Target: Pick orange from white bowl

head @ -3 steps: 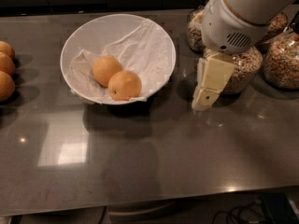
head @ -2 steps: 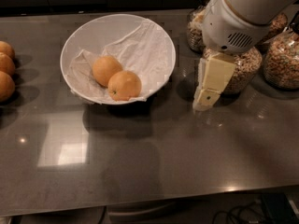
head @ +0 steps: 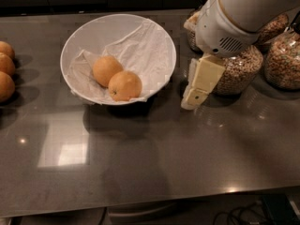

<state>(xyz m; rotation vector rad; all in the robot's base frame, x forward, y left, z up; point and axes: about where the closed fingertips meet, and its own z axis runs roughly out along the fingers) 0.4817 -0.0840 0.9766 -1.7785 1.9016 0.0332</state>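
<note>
The white bowl (head: pixel 154 36), lined with crumpled white paper, stands on the dark counter left of centre. Two oranges lie in it, touching. The orange (head: pixel 106 69) with smooth skin lies at the back left. A similar orange (head: pixel 125 85) with a small dark stem dot lies in front of it on the right. My gripper (head: pixel 194 95), cream-coloured under a white wrist, hangs just right of the bowl's rim, above the counter and pointing down and to the left. It holds nothing that I can see.
Three more oranges (head: pixel 5 67) lie at the counter's left edge. Glass jars of grain (head: pixel 234 71) and cereal (head: pixel 283 60) stand right behind the gripper. The counter's front edge (head: pixel 150 205) runs along the bottom.
My gripper has moved a little to the left, closer to the bowl's right rim. The bowl and oranges have not moved.
</note>
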